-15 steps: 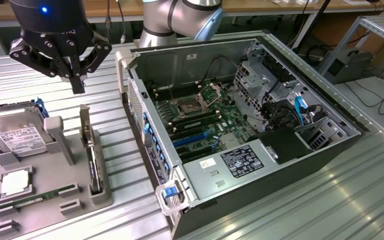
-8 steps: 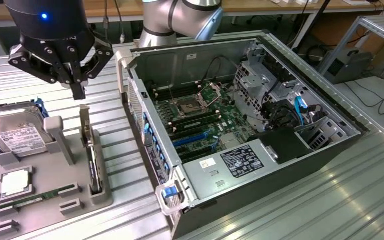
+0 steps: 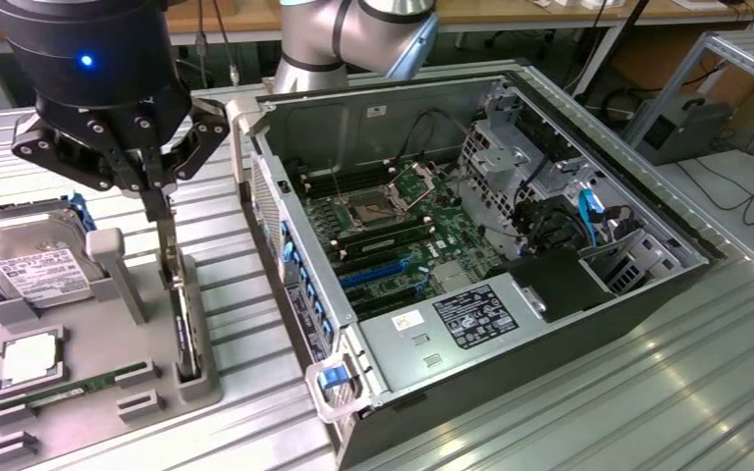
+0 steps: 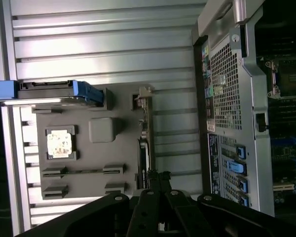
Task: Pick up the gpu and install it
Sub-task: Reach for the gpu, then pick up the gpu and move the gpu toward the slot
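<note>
**Component: gpu.** The gpu point(image 3: 185, 329) is a thin, flat card standing on its long edge. The exterior view shows it as a narrow dark strip with a shiny rim. In the wrist view the gpu point(image 4: 146, 143) is seen edge-on, with a pale metal bracket at the end nearer the hard drive.

**Location.** The card sits upright in a slot of the grey holder tray point(image 3: 102, 343), on the side of the tray nearest the computer case point(image 3: 391, 118). It is outside the case. The tray and the case both rest on the ribbed metal table point(image 3: 639, 373).

**Gripper.** The gripper point(image 3: 157, 211) hangs over the card, away from its bracket end. Its fingers are pressed fully together. It cannot be determined whether they pinch the card's edge.

**Inventory.**
- gpu: one
- hard drive point(image 3: 30, 267): one, with a white label
- processor chip point(image 3: 30, 358): one, lying flat in a tray pocket
- memory stick point(image 3: 70, 390): one, green
- holder tray: one
- computer case: one, with its side open
</note>
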Tool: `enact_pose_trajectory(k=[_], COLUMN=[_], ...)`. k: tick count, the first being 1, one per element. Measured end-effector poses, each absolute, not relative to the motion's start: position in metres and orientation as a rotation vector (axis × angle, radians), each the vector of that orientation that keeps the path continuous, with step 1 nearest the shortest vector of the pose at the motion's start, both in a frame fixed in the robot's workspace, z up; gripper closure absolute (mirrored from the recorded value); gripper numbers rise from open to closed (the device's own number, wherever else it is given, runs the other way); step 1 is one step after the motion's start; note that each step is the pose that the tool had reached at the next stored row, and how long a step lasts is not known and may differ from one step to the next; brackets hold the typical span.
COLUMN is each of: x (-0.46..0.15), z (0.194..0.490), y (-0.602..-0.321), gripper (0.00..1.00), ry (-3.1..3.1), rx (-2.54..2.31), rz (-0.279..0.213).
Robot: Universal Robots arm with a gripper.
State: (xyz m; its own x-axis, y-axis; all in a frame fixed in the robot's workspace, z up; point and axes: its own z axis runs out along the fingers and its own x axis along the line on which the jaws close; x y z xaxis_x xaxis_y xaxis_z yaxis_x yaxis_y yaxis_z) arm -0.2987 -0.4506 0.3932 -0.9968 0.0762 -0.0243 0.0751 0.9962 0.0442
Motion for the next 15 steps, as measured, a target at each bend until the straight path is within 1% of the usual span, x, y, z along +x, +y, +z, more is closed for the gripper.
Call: enact_pose_trajectory(k=[3,15], x=[-0.299,-0.311], z=[0.393,0.393], y=[-0.456,-0.456], gripper=[0.89,0.89], ry=[3.113,3.112], rx=[0.118,0.118], rz=[0.068,0.068])
